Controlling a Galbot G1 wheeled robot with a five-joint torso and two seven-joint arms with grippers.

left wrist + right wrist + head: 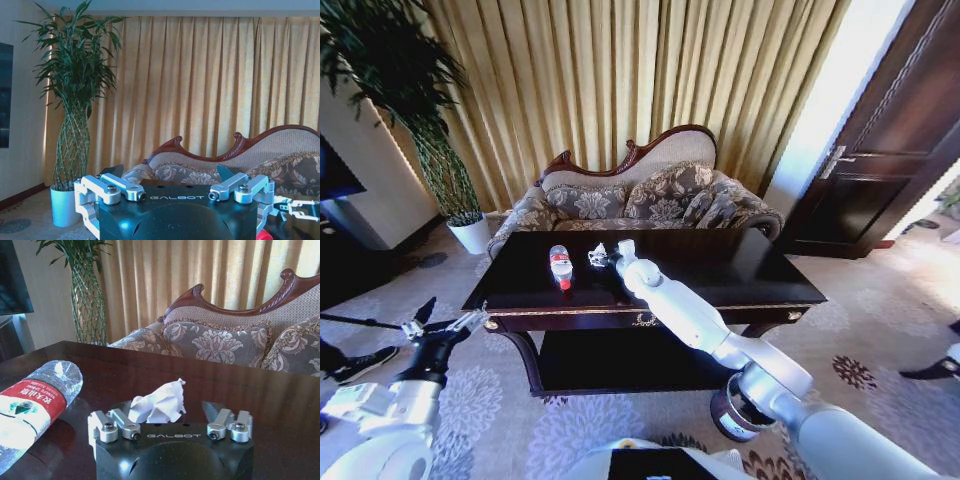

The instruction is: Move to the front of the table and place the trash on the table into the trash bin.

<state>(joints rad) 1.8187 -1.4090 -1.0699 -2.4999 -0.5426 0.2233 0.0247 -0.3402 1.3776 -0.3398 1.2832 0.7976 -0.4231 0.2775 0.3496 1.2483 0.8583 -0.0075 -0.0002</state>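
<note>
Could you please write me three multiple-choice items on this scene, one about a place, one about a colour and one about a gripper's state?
1. Where does the trash bin stand?
A. On the table
B. On the floor by the table's right front leg
C. On the sofa

2. What colour is the label on the plastic bottle?
A. Red
B. Blue
C. Green

3. How is the right gripper set at the crumpled paper?
A. Shut, far from it
B. Holding it over the bin
C. Open, a finger on each side of it

Answers: 1 B, the head view shows the bin on the carpet beside the table, under the right arm. 2 A, the right wrist view shows a red label. 3 C, the fingers are spread with the paper between them on the tabletop.
</note>
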